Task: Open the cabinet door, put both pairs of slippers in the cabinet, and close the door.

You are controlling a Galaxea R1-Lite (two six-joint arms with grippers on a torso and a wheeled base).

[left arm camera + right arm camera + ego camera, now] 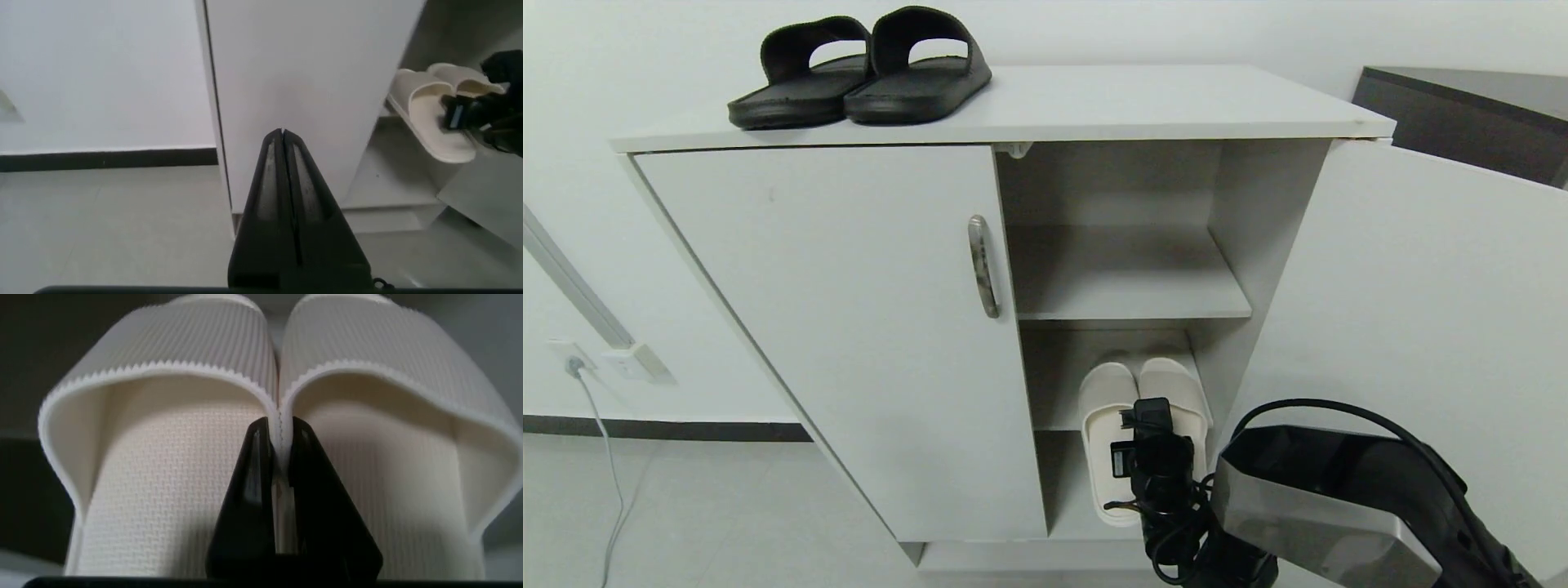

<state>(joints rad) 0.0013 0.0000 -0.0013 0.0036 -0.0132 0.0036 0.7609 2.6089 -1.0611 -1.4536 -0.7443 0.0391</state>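
Observation:
A pair of black slippers stands on the left of the white cabinet's top. The cabinet's right door is swung wide open; its left door with a metal handle is closed. My right gripper is shut on the touching inner edges of the two white slippers. The white slippers point toe-first into the lower compartment with their heels toward the front, and the right gripper is at the straps. Low before the closed door, my left gripper is shut on nothing.
The upper shelf in the open half is bare. A wall socket with a grey cable is at the left near the floor. A dark piece of furniture stands behind the open door. Light floor spreads left of the cabinet.

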